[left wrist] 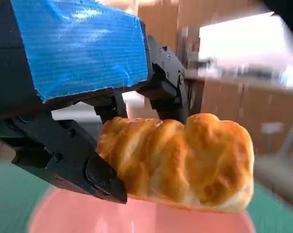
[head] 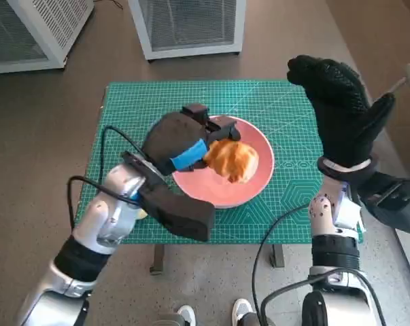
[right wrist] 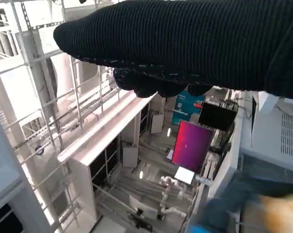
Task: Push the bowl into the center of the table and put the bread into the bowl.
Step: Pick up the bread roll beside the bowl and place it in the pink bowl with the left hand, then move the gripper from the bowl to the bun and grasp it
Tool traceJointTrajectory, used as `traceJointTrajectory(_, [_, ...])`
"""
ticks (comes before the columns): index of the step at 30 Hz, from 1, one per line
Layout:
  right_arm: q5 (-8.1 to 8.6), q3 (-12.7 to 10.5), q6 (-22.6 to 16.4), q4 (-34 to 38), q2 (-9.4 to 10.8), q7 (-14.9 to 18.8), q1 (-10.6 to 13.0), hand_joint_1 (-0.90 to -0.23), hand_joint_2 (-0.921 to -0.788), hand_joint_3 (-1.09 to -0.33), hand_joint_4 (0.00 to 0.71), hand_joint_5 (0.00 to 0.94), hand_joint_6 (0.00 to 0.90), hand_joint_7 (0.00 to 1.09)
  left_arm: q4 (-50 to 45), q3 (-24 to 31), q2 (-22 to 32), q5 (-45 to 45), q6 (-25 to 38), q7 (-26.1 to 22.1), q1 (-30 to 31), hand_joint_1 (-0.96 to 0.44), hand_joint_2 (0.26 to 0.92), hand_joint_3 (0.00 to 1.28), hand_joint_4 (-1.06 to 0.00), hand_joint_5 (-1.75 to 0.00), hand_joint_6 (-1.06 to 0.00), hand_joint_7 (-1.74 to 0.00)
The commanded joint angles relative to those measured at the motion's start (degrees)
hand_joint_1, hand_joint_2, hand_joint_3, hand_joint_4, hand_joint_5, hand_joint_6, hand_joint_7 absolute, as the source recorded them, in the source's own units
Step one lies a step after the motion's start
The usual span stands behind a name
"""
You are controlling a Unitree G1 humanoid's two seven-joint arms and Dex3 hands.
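Bowl [head: 255,178] on mat [head: 137,112], near table's middle, a little toward the front edge. Bread [head: 233,160] above the bowl, gripped in left hand [head: 181,139], which reaches in from the bowl's left. Right hand [head: 339,102] raised over the mat's right edge, well apart from bowl and bread, holding nothing, fingers spread. Two cabinets [head: 188,26] on floor behind the table. Feet [head: 213,314] on floor before the table, between the arms.
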Motion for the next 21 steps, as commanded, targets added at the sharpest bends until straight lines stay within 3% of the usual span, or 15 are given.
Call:
traceJointTrajectory(1, [-0.28, -0.04, -0.26, 0.19, -0.24, 0.56, 1.77, -0.587, -0.921, -0.611, 0.234, 0.0, 0.036, 0.57, 1.6, -0.75, 0.19, 0.72, -0.98, -1.78, -0.37, -0.02, 0.873, 0.09, -0.37, -0.32, -0.39, -0.55])
traceJointTrajectory(3, [-0.4, -0.15, -0.58, 0.48, -0.53, 0.66, 1.79, -0.585, -0.921, -0.615, 0.235, 0.001, 0.032, 0.56, 1.83, -1.02, 0.77, 1.08, -1.17, -3.15, -0.64, -0.14, 0.851, 0.05, -0.24, -0.13, -0.31, -0.34])
traceJointTrajectory(7, [-0.65, -0.2, -0.95, 0.68, -0.83, 0.48, 1.75, -0.578, -0.921, -0.629, 0.236, 0.001, 0.026, 0.56, 1.02, -0.43, 1.66, 0.06, -0.87, -6.85, -0.9, -0.31, 0.843, 0.03, -0.15, -0.03, -0.24, -0.21])
traceJointTrajectory(14, [-1.21, -0.13, -1.58, 0.76, -0.75, -0.03, 1.83, -0.575, -0.921, -0.638, 0.237, 0.001, 0.023, 0.56, -2.11, 1.9, 2.75, -3.56, 3.06, -16.04, -0.66, -0.51, 0.859, 0.02, -0.02, 0.0, -0.16, -0.11])
traceJointTrajectory(21, [-1.73, 0.16, -1.76, 0.37, -0.24, -0.45, 2.17, -0.574, -0.921, -0.641, 0.236, 0.001, 0.021, 0.55, -7.28, 6.23, 4.58, -6.29, 6.19, -19.01, 1.92, -0.61, 0.874, 0.02, 0.0, 0.0, -0.14, -0.09])
